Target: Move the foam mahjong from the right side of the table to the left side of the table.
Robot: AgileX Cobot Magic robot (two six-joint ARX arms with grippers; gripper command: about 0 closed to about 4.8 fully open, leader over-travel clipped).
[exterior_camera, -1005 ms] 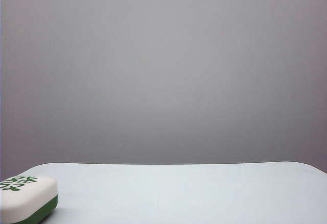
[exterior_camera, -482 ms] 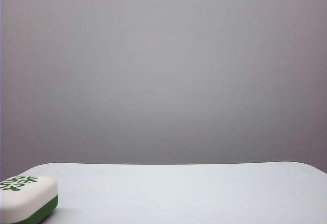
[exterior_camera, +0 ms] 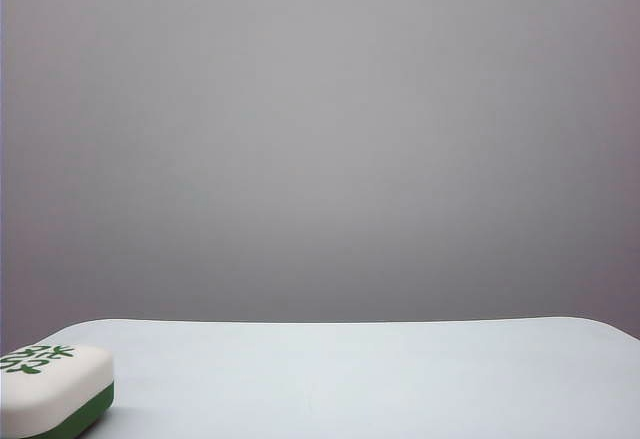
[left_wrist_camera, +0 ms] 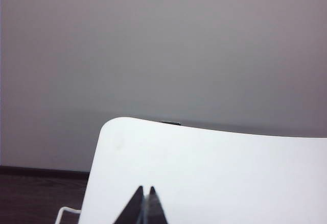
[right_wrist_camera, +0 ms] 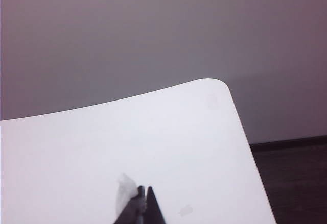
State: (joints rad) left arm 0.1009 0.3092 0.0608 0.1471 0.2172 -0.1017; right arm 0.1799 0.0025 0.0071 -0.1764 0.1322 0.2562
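Exterior view: the foam mahjong [exterior_camera: 52,389] lies flat, characters up and green base down, at the near left corner of the table [exterior_camera: 380,379], partly cut off by the frame edge. No arm or gripper shows in this view, and nothing touches the block. Judged against the task, the block already sits on the left side, so the transfer looks done (or nearly so).

Left wrist view: the left gripper [left_wrist_camera: 145,204] hangs over the table near a rounded far corner [left_wrist_camera: 118,126], fingertips pressed together w/ nothing between them. Dark floor shows beyond the table edge. The block is not in this view.

Right wrist view: the right gripper [right_wrist_camera: 141,203] is likewise pinched closed and empty, over bare tabletop, w/ the opposite rounded corner [right_wrist_camera: 214,89] ahead.

Both grippers carry nothing and point out across the table, which fits arms pulled clear of the block, though that is a reading only.

Room: the tabletop to the right of the block is open. The block lies close to the left edge, so a nudge that way could risk a fall.
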